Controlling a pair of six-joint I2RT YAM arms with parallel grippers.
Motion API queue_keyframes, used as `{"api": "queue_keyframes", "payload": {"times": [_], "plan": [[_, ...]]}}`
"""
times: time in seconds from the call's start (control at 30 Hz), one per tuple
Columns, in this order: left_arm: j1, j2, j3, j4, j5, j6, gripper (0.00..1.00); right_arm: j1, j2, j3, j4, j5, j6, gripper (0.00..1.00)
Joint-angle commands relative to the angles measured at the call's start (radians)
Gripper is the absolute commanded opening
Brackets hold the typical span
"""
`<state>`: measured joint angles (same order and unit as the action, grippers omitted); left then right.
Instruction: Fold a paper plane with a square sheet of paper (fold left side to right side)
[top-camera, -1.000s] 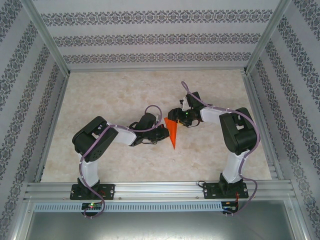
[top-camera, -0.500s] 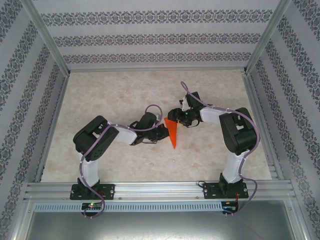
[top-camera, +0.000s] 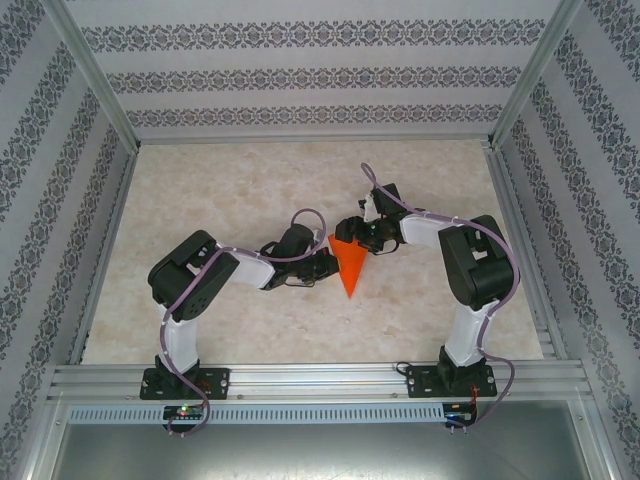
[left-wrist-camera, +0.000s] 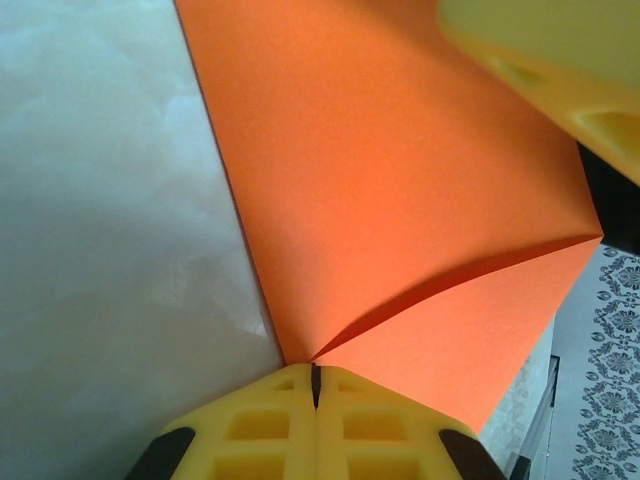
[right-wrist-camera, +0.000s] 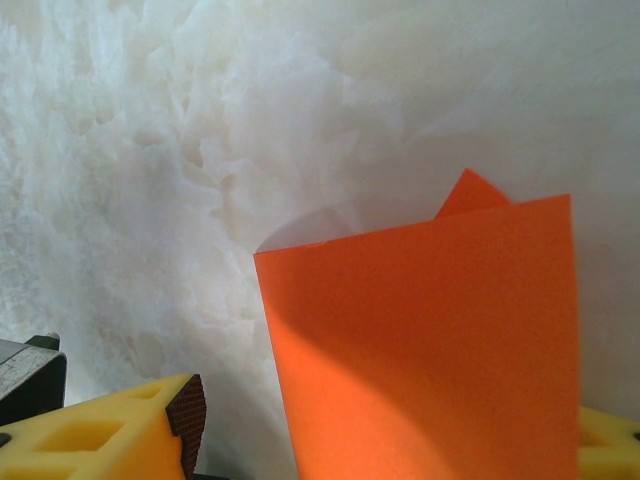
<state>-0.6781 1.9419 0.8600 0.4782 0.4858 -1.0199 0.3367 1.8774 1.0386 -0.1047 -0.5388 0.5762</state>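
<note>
Patterned walls (top-camera: 300, 80) are boxing in a pale marbled table (top-camera: 220, 190), and mid-table the paper (top-camera: 350, 268) is sitting as a narrow triangle, tip toward the near edge. I'd judge the folding well underway, wings not yet creased. The left gripper (top-camera: 326, 266) is pinching its edge, jaws pressed together; its wrist view is showing a flap lifting. The right gripper (top-camera: 353, 232) is straddling the wide end, jaws spread; its wrist view is showing a back layer peeking out, though contact is hard to tell.
</note>
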Motion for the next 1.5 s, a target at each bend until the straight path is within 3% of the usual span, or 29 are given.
{"api": "queue_keyframes", "payload": {"times": [0.0, 0.2, 0.43, 0.67, 0.93, 1.03, 1.3, 1.47], "plan": [[0.007, -0.057, -0.032, -0.016, -0.023, 0.051, 0.02, 0.021, 0.038, -0.002, -0.064, 0.013, -0.012, 0.65], [-0.018, -0.176, -0.060, -0.129, -0.091, 0.130, 0.17, 0.019, 0.030, 0.002, -0.065, 0.011, -0.010, 0.65], [-0.128, -0.250, 0.013, -0.327, -0.213, 0.296, 0.33, 0.013, 0.008, -0.011, -0.042, -0.020, 0.020, 0.65], [-0.146, -0.315, -0.011, -0.361, -0.339, 0.309, 0.50, -0.023, -0.110, -0.025, -0.067, -0.041, 0.028, 0.66], [-0.144, -0.382, -0.012, -0.414, -0.405, 0.347, 0.58, -0.077, -0.195, -0.061, -0.139, -0.113, -0.005, 0.63], [-0.144, -0.393, -0.013, -0.416, -0.400, 0.368, 0.58, -0.085, -0.208, -0.067, -0.147, -0.129, -0.009, 0.57], [-0.207, -0.390, 0.033, -0.463, -0.411, 0.503, 0.62, -0.084, -0.217, -0.061, -0.165, -0.141, 0.008, 0.24], [-0.310, -0.298, 0.176, -0.621, -0.523, 0.565, 0.66, -0.081, -0.216, -0.066, -0.169, -0.142, 0.038, 0.19]]}}
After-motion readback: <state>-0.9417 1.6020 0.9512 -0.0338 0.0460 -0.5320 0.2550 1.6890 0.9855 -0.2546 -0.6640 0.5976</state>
